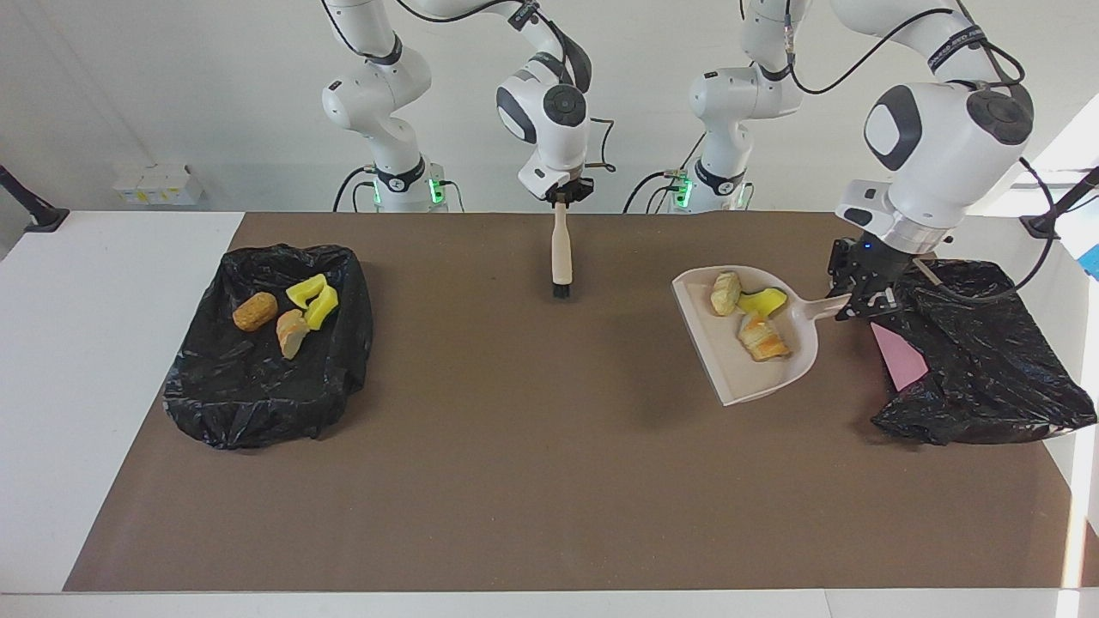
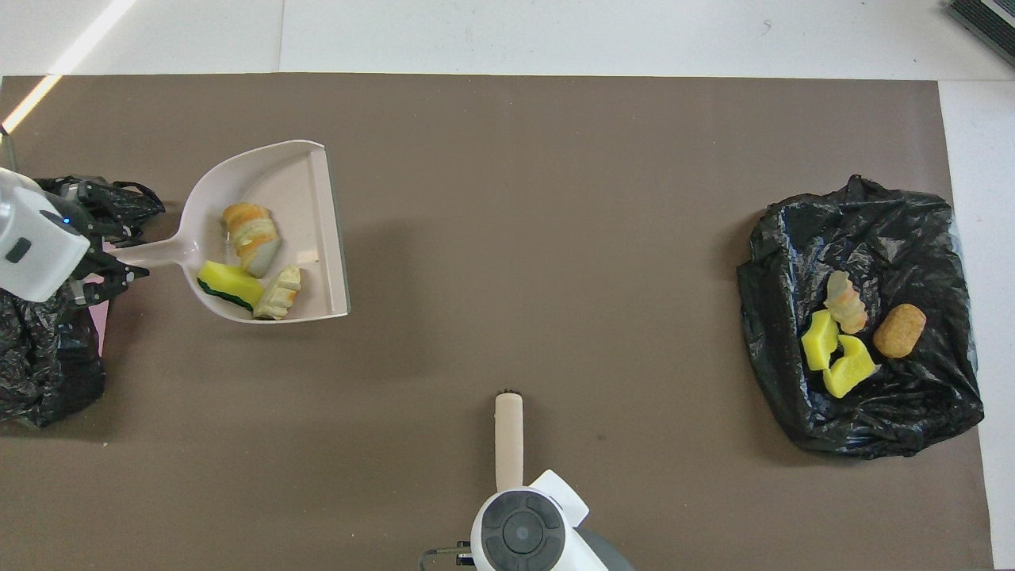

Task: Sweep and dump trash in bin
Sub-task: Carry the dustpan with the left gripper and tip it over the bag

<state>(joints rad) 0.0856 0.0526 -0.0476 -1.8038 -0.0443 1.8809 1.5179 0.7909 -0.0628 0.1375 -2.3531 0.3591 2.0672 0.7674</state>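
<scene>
1. Spillage is the main worry. The left gripper [image 1: 861,303] is clamped on the handle of the beige dustpan [image 1: 755,369], holding it in the air beside the black bin bag [image 1: 987,360] at the left arm's end of the table. Three scraps ride loose in the pan: a pale tan piece [image 1: 725,293], a yellow piece of squash with a green rind [image 1: 762,302] and an orange-brown piece [image 1: 760,336]. If the pan's open lip dips before it is over the bag, I'd expect them to slide onto the brown mat [image 1: 515,481].

2. Grip is at the handle's very end, so the loaded pan could twist between the jaws when tilted.

3. Bag looks slumped, with a pink patch [image 1: 897,359] showing at its edge nearest the pan. I cannot tell how wide its mouth gapes; scraps may bounce off the plastic.

4. Snagging: the gripper is already over the bag's edge, and its cable could catch the crumpled film.

5. Right gripper [image 1: 560,196] waits near the robots, shut on the hand brush [image 1: 561,257], which hangs bristles down.

6. Four more scraps [image 1: 288,313] already lie in the other black bag [image 1: 258,403] at the right arm's end.
</scene>
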